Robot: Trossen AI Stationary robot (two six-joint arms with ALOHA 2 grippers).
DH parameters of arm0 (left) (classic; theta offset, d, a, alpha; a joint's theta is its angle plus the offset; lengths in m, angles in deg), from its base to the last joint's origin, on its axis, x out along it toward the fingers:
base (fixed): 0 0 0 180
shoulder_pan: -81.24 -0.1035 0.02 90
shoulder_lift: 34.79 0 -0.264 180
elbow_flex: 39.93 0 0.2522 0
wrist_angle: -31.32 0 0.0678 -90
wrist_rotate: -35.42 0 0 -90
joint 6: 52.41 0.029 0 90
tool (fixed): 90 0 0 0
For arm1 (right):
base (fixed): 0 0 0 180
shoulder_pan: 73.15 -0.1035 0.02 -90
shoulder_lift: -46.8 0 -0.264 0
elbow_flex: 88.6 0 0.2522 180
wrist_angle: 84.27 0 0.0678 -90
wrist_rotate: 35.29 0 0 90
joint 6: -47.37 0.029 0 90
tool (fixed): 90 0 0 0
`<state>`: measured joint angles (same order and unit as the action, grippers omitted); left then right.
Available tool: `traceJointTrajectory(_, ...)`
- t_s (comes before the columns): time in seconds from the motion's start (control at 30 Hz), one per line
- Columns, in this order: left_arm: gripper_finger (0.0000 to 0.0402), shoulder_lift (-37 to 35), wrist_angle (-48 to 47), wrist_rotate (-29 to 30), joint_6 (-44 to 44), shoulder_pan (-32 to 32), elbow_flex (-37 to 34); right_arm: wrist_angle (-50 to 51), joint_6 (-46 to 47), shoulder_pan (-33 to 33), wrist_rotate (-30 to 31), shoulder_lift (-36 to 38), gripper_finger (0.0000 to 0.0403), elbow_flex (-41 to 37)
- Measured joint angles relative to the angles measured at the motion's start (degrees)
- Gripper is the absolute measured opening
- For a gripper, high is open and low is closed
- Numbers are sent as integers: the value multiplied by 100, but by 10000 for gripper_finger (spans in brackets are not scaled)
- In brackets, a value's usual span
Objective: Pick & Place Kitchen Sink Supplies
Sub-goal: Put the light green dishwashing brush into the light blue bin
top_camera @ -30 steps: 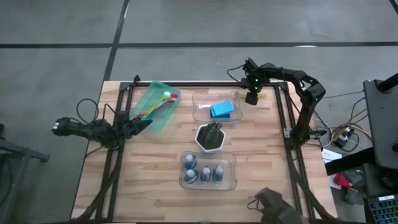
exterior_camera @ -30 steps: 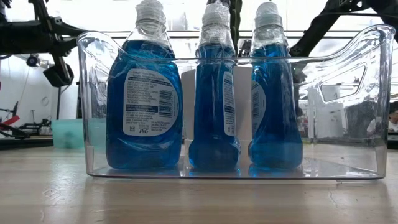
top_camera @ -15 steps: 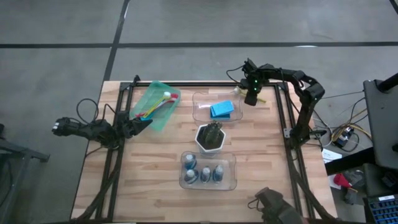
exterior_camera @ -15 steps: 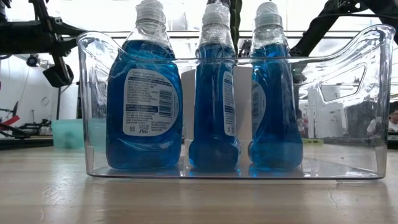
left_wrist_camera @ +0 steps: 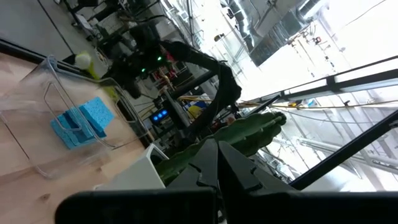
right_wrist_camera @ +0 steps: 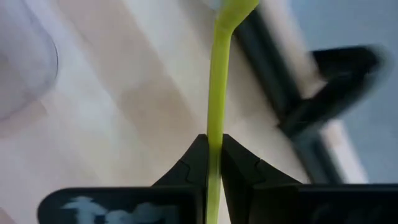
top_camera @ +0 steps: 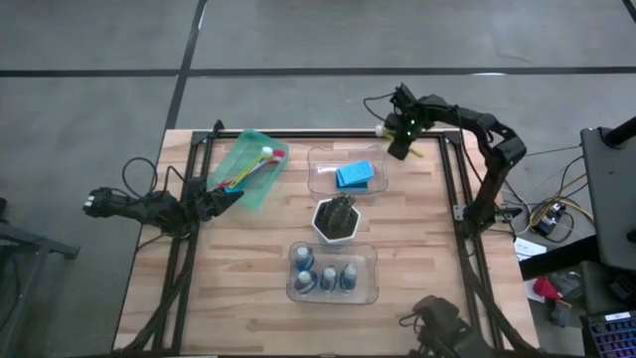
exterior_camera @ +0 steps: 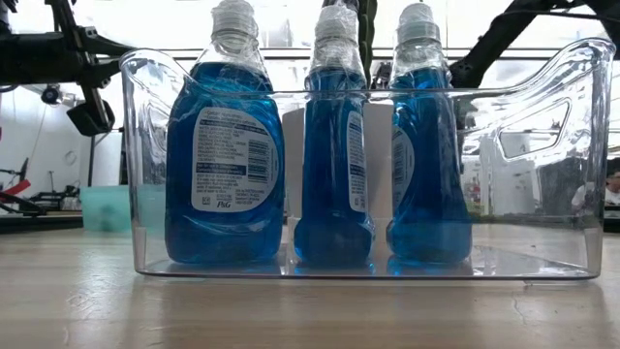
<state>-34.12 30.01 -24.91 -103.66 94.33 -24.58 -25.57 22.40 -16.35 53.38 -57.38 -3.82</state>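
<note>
My right gripper [top_camera: 399,140] is above the table's far edge, right of the sponge bin, shut on a slim green brush [top_camera: 383,130] with a pale head. Blue sponges [top_camera: 355,176] lie in a clear bin. Four clear bottles of blue liquid [exterior_camera: 334,155] with grey caps stand in another clear bin [top_camera: 333,271] near the front. Coloured brushes [top_camera: 248,171] lie in a green tray. My left gripper [top_camera: 235,197] waits shut at the table's left side, touching nothing. My right gripper pinches the green brush's thin handle [right_wrist_camera: 214,127] between its two fingers, well back from the head. The handle runs on past the fingertips to the pale head [left_wrist_camera: 83,60]. The brush is lifted clear of the table, its head toward the far edge.
A white hexagonal pot with a dark plant [top_camera: 337,218] stands mid-table between the two clear bins. The green tray [top_camera: 260,139] sits at the far left. A black frame [top_camera: 447,189] runs along the table's edges. Bare wood lies at the right and near left.
My right gripper has shut on the green brush and moved up and toward the table's far edge. The brush has gone with it, and its head now sits over the far edge.
</note>
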Motion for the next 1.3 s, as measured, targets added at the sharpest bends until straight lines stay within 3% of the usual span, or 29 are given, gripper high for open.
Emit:
traceJointTrajectory(0.43,5,1,-17,0,37,1,0,434,1003,-132,-30,922,18,1525)
traceJointTrajectory(0.73,5,0,-17,0,38,1,0,376,1939,-528,-784,1319,17,2416)
traceJointTrajectory(1.3,5,0,2,109,-236,1,0,-532,3529,-2478,-985,1200,17,3716)
